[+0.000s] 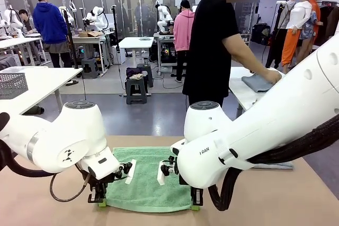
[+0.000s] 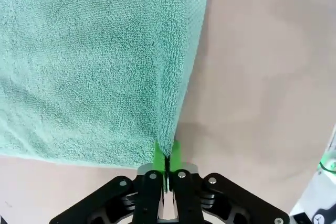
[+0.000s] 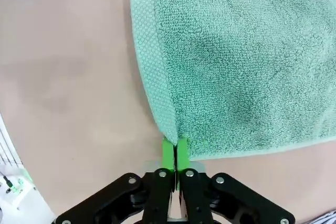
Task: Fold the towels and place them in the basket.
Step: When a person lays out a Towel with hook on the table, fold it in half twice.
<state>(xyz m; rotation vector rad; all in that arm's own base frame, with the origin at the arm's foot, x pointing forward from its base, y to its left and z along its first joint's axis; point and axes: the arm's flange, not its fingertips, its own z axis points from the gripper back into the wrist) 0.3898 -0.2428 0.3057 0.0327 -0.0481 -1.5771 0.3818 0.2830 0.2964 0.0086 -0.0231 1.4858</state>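
Note:
A mint green towel point(image 1: 148, 181) lies flat on the brown table point(image 1: 47, 205), close to the far edge. My left gripper point(image 1: 100, 200) is shut on its near left corner; in the left wrist view the green pads point(image 2: 160, 155) pinch the corner of the towel point(image 2: 94, 66). My right gripper point(image 1: 196, 203) is shut on the near right corner, where the pads point(image 3: 168, 150) clamp the hem of the towel point(image 3: 241, 51). A light blue-grey towel point(image 1: 258, 83) lies folded on a white table behind, under the person's hand point(image 1: 273, 76). The basket is in view.
The person point(image 1: 214, 41) stands across the table, turned to the white side table point(image 1: 241, 91). A pale grey mesh basket point(image 1: 11, 84) sits on another white table at the far left. Bare brown tabletop lies on both sides of the green towel.

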